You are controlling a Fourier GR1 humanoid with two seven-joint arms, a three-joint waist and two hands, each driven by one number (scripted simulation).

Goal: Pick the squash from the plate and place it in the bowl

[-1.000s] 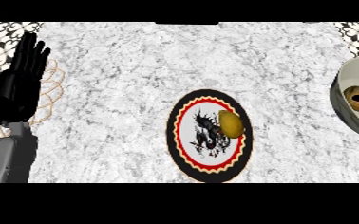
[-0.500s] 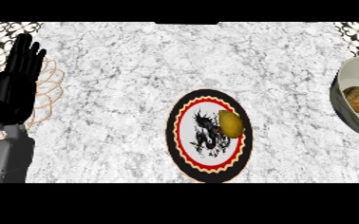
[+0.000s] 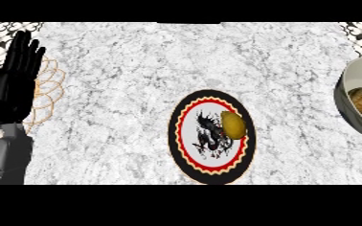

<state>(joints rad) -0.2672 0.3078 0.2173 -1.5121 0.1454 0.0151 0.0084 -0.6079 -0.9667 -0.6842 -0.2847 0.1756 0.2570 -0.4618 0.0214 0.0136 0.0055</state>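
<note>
Left hand at the far left edge of the head view, fingers straight and pointing up, resting flat and open, nothing held. Grey forearm below it, running down to the lower edge. Right hand nowhere in sight.

Underneath and just right of the hand, a thin tan looped pattern on the surface, partly hidden by the palm. All around, a white and grey marbled counter, filling the view from side to side. At the two upper corners, small patches of darker netted pattern, too little shown to tell more.

Well to the right of the hand and somewhat lower, a plate with a black rim, a red scalloped ring and a black dragon figure on its white middle. On the right half of that plate, the squash, yellow-olive, egg-shaped, lying against the dragon figure and reaching the red ring.

Farthest from the hand, at the right edge, the bowl, pale-rimmed and cut off by the frame, with something brownish inside. Bowl and plate well apart, bare marble between them.
</note>
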